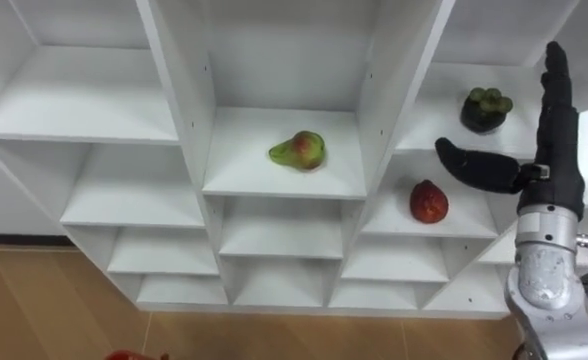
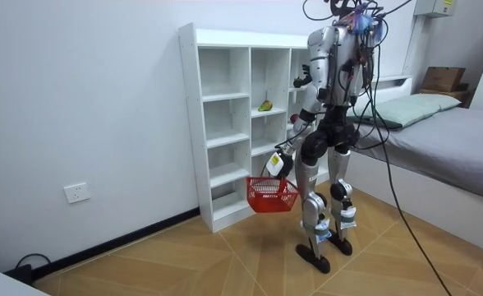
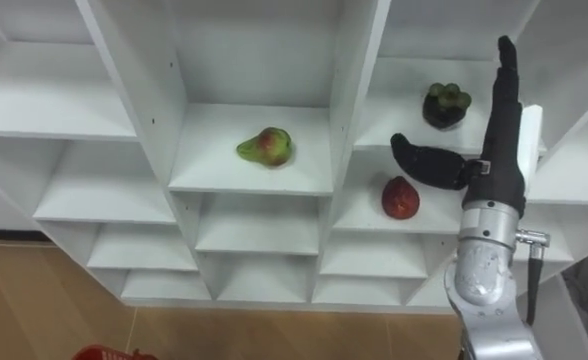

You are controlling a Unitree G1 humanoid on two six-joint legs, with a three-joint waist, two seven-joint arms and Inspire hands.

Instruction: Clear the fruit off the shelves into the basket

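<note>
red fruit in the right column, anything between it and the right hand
Nothing visible. The right hand, open, is raised before that column; the red fruit lies on an open shelf just below and left of its thumb. The dark fruit sits a shelf higher, out of the way.

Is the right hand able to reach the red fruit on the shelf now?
Probably yes. The right hand is open, raised close beside the red fruit, and the shelf has an open front with nothing between them.
</note>
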